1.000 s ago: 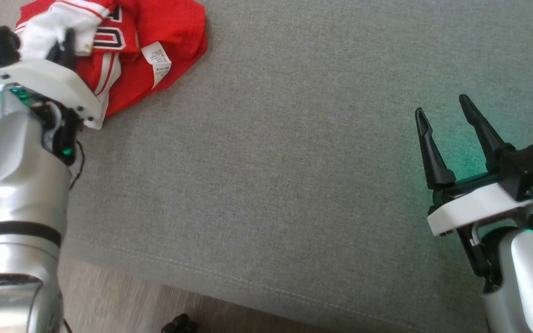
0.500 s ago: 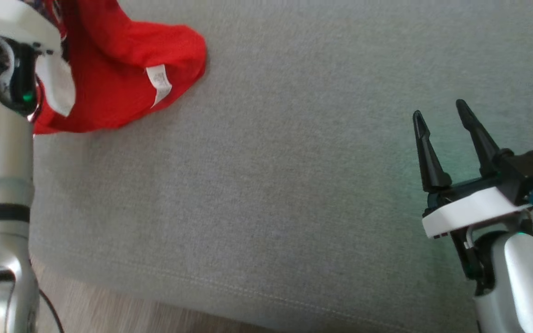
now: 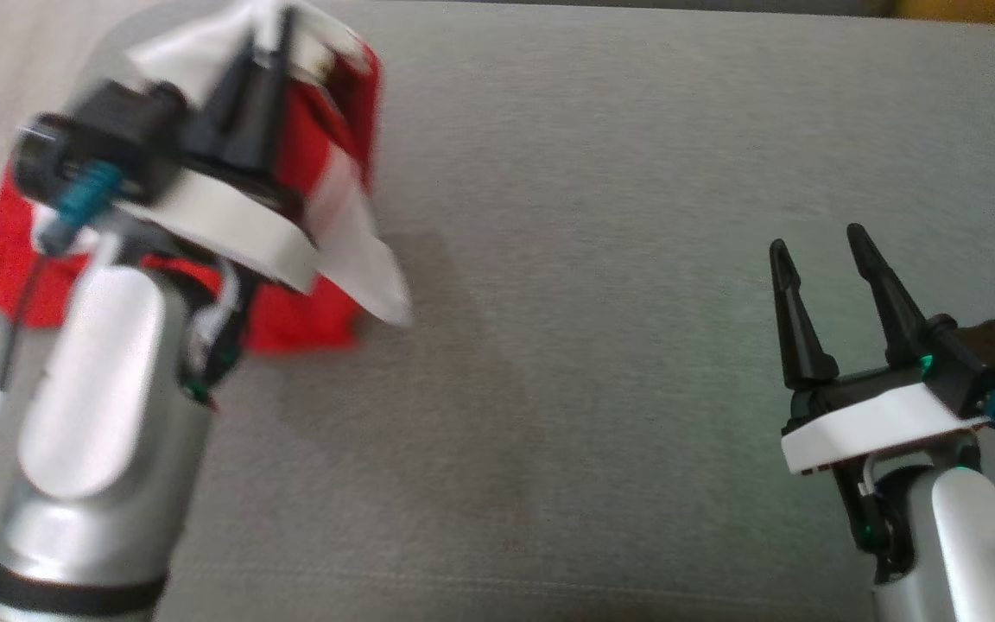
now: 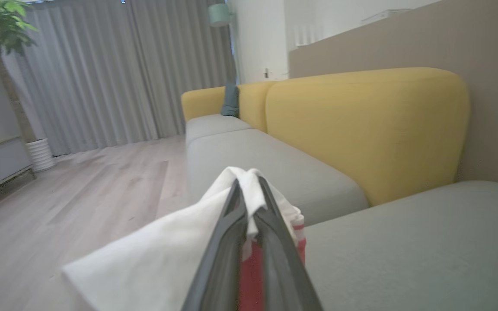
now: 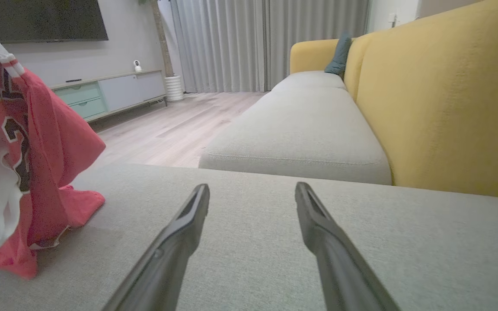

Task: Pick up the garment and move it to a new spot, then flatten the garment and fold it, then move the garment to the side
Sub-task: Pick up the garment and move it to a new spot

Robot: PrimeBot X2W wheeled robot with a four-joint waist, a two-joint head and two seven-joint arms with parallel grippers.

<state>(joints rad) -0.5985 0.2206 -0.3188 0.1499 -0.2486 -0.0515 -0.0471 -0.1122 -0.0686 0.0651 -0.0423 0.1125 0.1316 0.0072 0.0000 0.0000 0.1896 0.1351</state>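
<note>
1. The garment (image 5: 54,142), a red jersey with white trim and dark lettering, is held bunched in the left pincer (image 4: 247,185). The two fingers are pressed together on a white fold near its top edge.
2. From that grip the cloth hangs downward, so its long axis runs roughly upright, from the pincer toward the sofa seat (image 3: 636,259). In the right wrist view the lowest red folds are seen at the seat's surface. Whether they rest on it or hang just above it cannot be told.
3. The right pincer (image 3: 817,240) is held over the right part of the seat with its fingers wide apart and nothing between them. It is pointed along the seat, toward the curtains.
4. The relation that matters is sideways: the garment lies to the left of the right pincer and well apart from it, with a broad stretch of bare grey seat between the two. The left arm is the nearer one by far, since the cloth is already carried by it.
5. The step in hand is judged to be the carry to a new spot, for which the bare middle of the seat would be suited.
6. Flattening is judged to call for a second grip, so the gap would have to be crossed by the right pincer.
</note>
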